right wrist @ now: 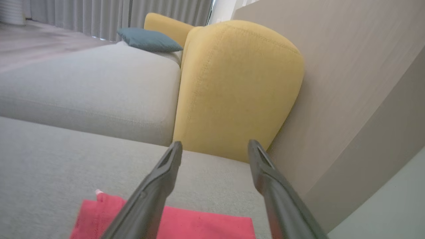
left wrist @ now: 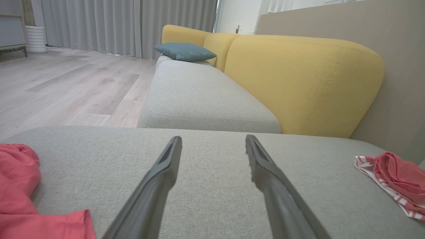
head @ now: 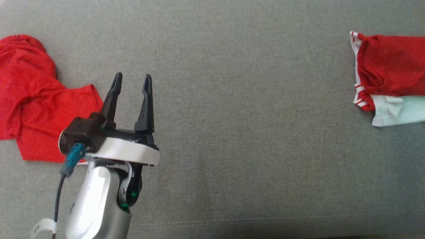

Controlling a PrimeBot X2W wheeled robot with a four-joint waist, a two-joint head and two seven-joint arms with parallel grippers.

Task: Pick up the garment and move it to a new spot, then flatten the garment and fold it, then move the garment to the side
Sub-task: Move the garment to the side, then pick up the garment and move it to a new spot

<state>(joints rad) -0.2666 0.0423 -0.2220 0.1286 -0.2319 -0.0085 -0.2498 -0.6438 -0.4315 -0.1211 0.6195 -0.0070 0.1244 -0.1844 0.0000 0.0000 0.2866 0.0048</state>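
Left end effector spread wide, fingers pointing away across grey sofa seat, bare cushion under the gap between tips. Right end effector also spread, jaws well apart, gripping nothing. Folded red garment directly below right end effector, lying flat on seat under the roots of both fingers, nearer than the tips; touching the fingers or not, can't tell. In head view, folded red garment well apart to right of left end effector, at far right of seat, stacked on a white red-striped garment and a pale mint piece. In left wrist view, low and right of the left fingers, with the striped cloth poking out beneath. Crumpled red garment just left of left end effector, its near corner passing behind the end effector's base in head view; contact unclear. In left wrist view, crumpled red garment at lower left of the left fingers. Ahead of both end effectors: second grey seat, yellow backrest, teal pillow far beyond the tips. Wood floor and grey curtains ahead-left of left end effector.
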